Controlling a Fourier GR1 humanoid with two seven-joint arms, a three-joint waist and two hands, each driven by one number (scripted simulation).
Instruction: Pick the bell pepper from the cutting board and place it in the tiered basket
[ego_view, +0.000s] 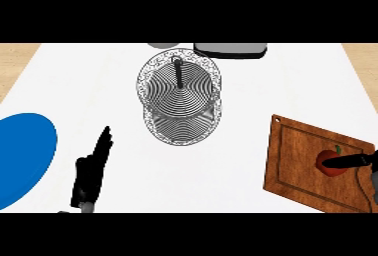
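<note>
Right hand (354, 161), closure indiscernible, across the pepper (329, 170) on the cutting board (295, 160): enclose it fully before lifting to the basket (179, 95) at ten o'clock; left hand (88, 175) idle, fingers straight.

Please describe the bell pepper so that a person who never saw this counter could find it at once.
On the right side of the white counter lies a brown wooden cutting board. Near its middle sits the bell pepper, small and red with a green stem, partly covered by the black right hand. Nothing else on the counter is red.
</note>
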